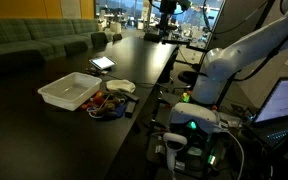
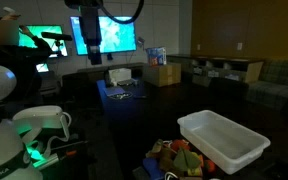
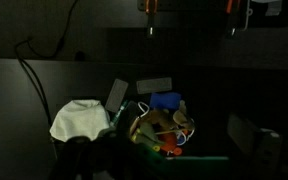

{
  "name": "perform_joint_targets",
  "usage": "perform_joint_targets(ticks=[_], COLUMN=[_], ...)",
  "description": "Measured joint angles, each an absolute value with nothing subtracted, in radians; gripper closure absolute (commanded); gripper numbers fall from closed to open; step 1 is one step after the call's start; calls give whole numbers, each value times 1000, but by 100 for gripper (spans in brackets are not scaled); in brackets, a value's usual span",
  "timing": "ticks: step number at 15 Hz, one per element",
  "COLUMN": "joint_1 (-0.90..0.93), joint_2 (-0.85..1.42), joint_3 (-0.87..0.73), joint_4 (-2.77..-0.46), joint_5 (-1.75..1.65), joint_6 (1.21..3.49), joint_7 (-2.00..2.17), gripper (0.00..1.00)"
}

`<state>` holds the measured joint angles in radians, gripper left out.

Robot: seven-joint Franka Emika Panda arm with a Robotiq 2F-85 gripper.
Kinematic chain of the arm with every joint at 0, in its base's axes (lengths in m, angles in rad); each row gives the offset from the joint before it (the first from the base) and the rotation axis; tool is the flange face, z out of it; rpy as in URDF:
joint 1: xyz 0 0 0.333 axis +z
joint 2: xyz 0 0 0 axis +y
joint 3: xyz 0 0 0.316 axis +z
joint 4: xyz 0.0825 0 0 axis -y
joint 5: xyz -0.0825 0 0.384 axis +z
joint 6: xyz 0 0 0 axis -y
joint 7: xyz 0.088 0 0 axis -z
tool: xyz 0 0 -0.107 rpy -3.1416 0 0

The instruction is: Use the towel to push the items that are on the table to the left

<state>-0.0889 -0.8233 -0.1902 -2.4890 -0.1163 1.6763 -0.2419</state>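
The towel (image 3: 79, 120) is laid beside the items (image 3: 162, 125) near the surface (image 1: 134, 55) edge; the tool (image 3: 192, 28) is held open, empty.

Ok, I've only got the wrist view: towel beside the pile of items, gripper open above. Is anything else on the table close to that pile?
Observer: Yes, a shallow white tray lies right beside the items, on the side away from the arm.
Operator: Anything in the tray?
Observer: In both exterior views its inside looks bare.
Operator: And which side of the tray is the towel on?
Observer: The towel lies by the tray's corner nearest the arm, close to the table edge there; I can't tell whether they touch.
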Motion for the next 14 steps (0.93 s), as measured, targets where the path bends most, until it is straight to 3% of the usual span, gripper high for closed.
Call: perform_joint_targets(ticks=[9,14], joint_1=[-89,-89], joint_2=[-818,-721], joint_3=[-191,-193], joint_4=[-2483,-2487], joint_5=[-116,-116], joint_6=[1682,1808], joint_7=[-242,-242], gripper=[0,0])
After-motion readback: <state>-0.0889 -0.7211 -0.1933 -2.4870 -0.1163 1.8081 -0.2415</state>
